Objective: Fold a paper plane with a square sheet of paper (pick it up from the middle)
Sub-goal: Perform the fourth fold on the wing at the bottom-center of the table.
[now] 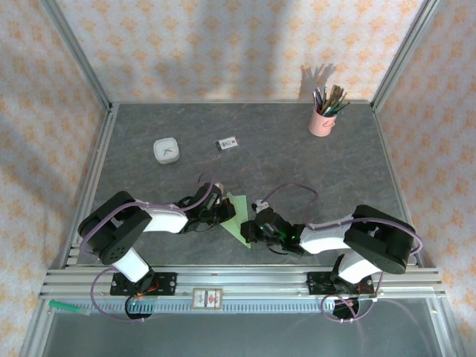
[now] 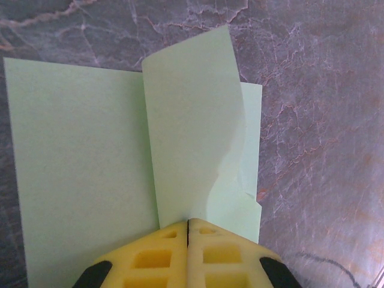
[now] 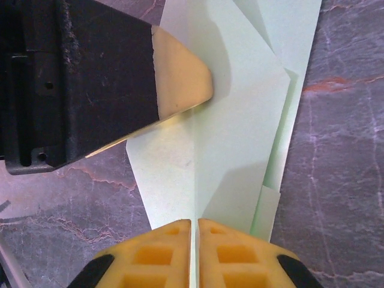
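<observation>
Top view, sheet of paper (image 1: 238, 214): you find it pale green and partly folded to a point. It lies on the grey counter (image 1: 297, 163) towards the 6 o'clock edge, between the two arms.
Top view, left gripper (image 1: 222, 216): it meets the sheet from 9 o'clock.
Top view, right gripper (image 1: 250, 229): it meets the sheet from 4 o'clock.
Top view, other items: reading from the sheet, the pink pencil cup (image 1: 322, 123) stands at 1 o'clock, the white dish (image 1: 166, 151) at 10 o'clock and the small card (image 1: 227, 143) at 12 o'clock. All are well apart from the sheet.
Left wrist view, fingers (image 2: 156, 258): the yellow pads press together with no gap at 6 o'clock, clamped on the sheet's near edge.
Left wrist view, sheet: one flap (image 2: 192, 120) rises from the finger seam and curls towards 12 o'clock. The rest lies flat at 9 o'clock, and you can see a small crumpled corner at 4 o'clock.
Right wrist view, fingers (image 3: 156, 258): you see only a thin slit between them. The sheet's centre crease runs into it, but they don't pinch the paper yet.
Right wrist view, left arm's finger (image 3: 180, 72): its pale tip rests on the sheet at 11 o'clock.
</observation>
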`<state>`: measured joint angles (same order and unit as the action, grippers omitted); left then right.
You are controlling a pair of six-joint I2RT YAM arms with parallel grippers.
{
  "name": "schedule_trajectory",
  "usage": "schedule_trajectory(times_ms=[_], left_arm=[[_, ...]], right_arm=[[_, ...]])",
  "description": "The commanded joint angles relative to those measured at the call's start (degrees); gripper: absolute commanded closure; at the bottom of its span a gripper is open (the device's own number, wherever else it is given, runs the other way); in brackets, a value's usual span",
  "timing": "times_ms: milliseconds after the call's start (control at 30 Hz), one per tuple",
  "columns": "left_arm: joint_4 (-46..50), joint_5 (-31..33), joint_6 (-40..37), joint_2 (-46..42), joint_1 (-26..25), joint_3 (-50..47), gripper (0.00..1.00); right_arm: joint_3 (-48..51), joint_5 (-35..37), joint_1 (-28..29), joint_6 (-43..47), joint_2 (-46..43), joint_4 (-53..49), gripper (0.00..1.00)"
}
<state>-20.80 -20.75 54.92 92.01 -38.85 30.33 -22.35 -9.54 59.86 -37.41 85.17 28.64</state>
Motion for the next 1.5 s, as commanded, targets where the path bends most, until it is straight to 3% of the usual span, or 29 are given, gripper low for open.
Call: schedule_trajectory(times_ms=[0,400,967,1467], left_arm=[[5.6,1.8,-1.7,1.2,0.9,-0.4,0.99],[5.9,1.8,-2.1,1.4,0.9,-0.3,0.99],[6.0,1.9,-2.2,1.7,1.0,0.0,0.99],[6.7,2.0,-2.5,1.1,1.0,0.0,0.99]], right_arm=[[0.4,2.0,0.1,-0.2,1.3,-1.8,0.89],[0.6,3.1,-0.5,0.4,2.9,-4.3,0.91],[-2.5,-0.6,1.0,4.8,-8.0,-5.0,0.9],[-4.4,0.1,2.2,5.2,0.5,-8.7,0.91]])
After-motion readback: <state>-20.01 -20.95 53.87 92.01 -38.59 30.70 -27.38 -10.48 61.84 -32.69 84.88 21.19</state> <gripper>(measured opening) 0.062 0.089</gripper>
